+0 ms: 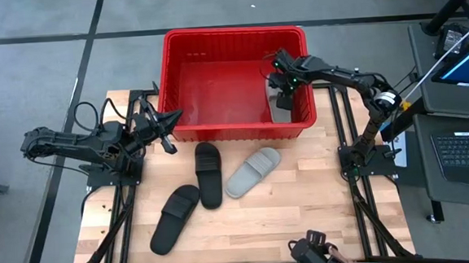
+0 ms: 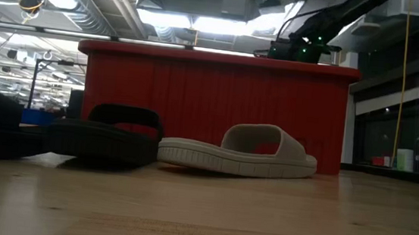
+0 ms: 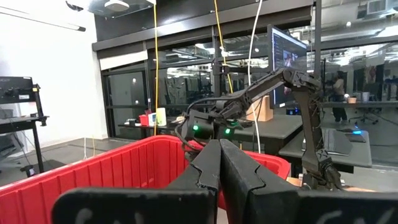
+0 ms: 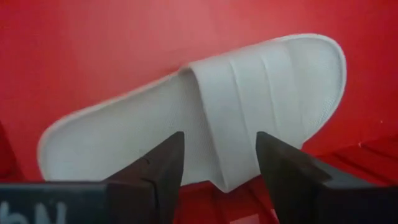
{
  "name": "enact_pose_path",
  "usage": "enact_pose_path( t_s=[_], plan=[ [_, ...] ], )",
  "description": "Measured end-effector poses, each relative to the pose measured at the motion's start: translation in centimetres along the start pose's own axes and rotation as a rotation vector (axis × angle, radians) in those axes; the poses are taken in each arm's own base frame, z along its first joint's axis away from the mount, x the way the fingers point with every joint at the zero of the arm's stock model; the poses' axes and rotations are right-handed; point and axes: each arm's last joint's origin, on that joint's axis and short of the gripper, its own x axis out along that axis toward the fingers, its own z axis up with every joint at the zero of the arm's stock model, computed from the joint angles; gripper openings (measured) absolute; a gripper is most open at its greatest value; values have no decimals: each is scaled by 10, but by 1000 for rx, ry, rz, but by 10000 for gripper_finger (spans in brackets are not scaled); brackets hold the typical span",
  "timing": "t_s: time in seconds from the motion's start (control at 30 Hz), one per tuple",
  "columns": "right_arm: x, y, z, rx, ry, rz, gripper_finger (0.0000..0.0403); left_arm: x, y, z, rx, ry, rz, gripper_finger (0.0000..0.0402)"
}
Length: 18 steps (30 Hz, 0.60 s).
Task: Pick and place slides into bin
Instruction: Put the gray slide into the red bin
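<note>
A light grey slide [image 4: 205,118] lies in the red bin [image 1: 184,86] near its right wall, and it also shows in the high view [image 1: 283,106]. My right gripper [image 4: 217,146] is open just above this slide. Its fingers stand on either side of the wide strap [image 4: 249,93] without touching it. It hangs over the bin's right part in the high view [image 1: 279,81]. Two black slides [image 1: 208,174] [image 1: 174,218] and a second grey slide [image 1: 253,173] rest sole down on the table in front of the bin. My left gripper [image 1: 169,121] is shut and empty at the bin's near left corner.
The wooden table [image 1: 305,217] has free room at its near right. In the low view the grey slide [image 2: 237,152] and a black slide [image 2: 105,135] lie before the bin wall [image 2: 211,102]. Desks with a laptop stand off the table's right side [image 1: 464,150].
</note>
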Motion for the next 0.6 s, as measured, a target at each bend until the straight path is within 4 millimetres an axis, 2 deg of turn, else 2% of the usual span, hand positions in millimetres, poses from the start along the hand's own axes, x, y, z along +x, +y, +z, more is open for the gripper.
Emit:
enact_pose_path(
  t_s=[0.37,0.6],
  plan=[
    [-41,-12,21,124,-58,-19,201,0,0,0,0,1,0,5],
    [-67,-15,35,315,-122,-28,201,0,0,0,2,2,0,2]
  ],
)
